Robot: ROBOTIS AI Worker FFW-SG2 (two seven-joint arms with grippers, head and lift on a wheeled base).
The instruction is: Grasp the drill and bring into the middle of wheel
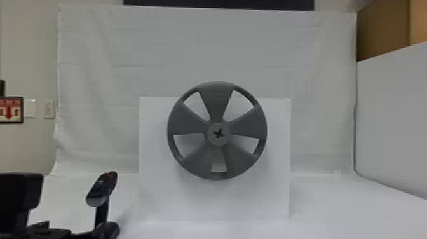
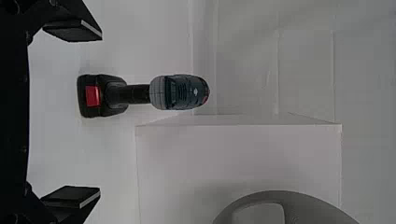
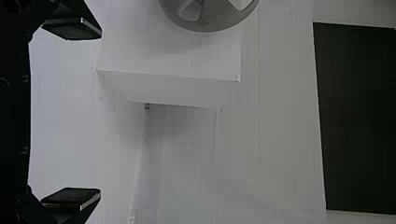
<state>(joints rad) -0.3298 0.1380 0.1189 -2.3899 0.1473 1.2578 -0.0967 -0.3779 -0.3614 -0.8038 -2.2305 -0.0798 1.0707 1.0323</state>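
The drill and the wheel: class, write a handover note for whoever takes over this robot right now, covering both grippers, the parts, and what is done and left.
Left gripper: jaws open, empty, facing the drill.
Right gripper: jaws open, empty.
Drill: upright on the white table, to the robot's left of the white box.
Wheel: on the front of the box.
Done: neither the grasp nor the move to the wheel.
Left: grasp the drill, probably with the left gripper, and bring it to the wheel's middle.
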